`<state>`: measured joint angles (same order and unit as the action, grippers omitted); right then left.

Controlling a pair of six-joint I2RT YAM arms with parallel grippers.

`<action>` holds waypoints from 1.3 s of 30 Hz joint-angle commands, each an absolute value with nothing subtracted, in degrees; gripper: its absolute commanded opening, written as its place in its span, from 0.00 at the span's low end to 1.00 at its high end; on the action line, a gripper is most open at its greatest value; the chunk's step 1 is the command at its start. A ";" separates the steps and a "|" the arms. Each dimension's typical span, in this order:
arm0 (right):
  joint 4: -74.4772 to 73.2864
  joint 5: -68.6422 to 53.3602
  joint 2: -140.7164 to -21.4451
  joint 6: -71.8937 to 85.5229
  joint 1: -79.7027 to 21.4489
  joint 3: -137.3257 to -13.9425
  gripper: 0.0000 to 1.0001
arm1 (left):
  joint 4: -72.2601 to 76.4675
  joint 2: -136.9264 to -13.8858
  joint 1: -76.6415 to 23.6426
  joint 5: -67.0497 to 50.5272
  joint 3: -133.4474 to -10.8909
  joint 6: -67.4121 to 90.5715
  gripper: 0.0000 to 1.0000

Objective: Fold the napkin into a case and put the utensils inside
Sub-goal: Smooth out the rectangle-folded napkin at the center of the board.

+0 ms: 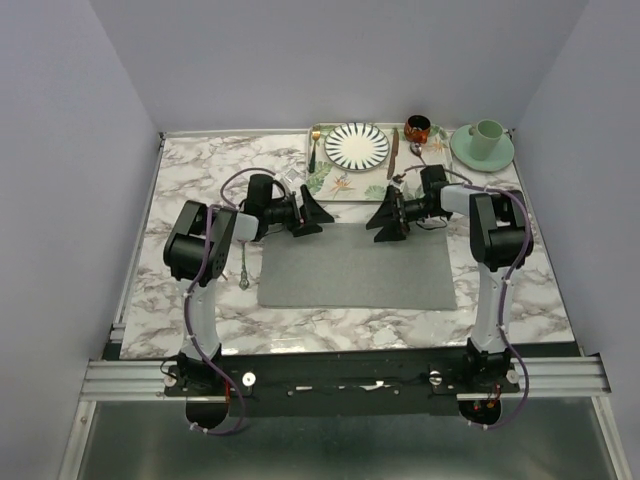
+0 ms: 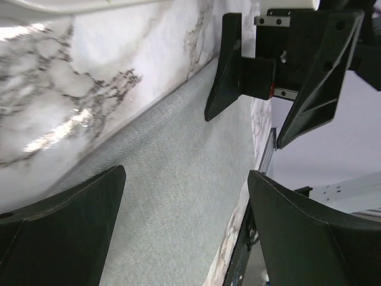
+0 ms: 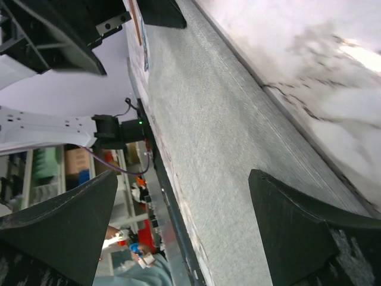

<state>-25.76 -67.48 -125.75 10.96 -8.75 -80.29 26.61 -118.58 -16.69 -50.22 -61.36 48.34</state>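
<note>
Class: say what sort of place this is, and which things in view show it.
Probably a robotics lab cell staged as a dining table: plain walls around a marble table, a left arm and right arm bolted to a metal rail, a striped plate and green cup.

Marble-veined white table [image 1: 190, 170], grey streaks throughout. Carries the napkin [image 1: 355, 265] flat and unfolded at mid-table, with its long edges running left to right. Holds a slim utensil [image 1: 245, 270] just beside the napkin's left edge, apart from the cloth. Bears along the far edge a leaf-patterned tray [image 1: 340, 185] with a small dark-and-red cup [image 1: 417, 127] on its right end and, near the far right corner, a pale-green saucer [image 1: 500, 155].
</note>
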 commanded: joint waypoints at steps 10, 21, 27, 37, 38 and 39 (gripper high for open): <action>-29.44 -66.88 -128.50 11.34 -0.27 -77.78 1.00 | 28.83 -119.70 -8.09 -53.79 -58.27 49.66 0.99; -37.00 -69.25 -129.72 7.91 10.00 -80.67 1.00 | 25.84 -122.08 -6.77 -53.88 -59.06 47.29 0.99; -38.58 -68.03 -129.64 9.31 12.04 -82.18 1.00 | 23.73 -122.87 -6.15 -54.05 -59.85 46.05 0.99; -39.02 -64.94 -125.16 9.76 13.71 -82.53 0.95 | 12.88 -121.66 -8.34 -53.09 -71.08 37.37 0.99; -39.89 -65.21 -122.81 8.71 13.62 -82.79 0.94 | 9.70 -120.77 -9.74 -51.61 -75.80 31.70 0.99; -40.25 -65.13 -121.48 7.92 13.62 -83.40 0.93 | 5.84 -119.80 -10.54 -49.42 -78.46 28.07 0.99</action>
<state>-36.91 -68.51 -127.07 10.04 12.99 -81.62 21.02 -121.78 -7.81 -56.12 -67.79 44.27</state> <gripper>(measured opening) 0.957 0.985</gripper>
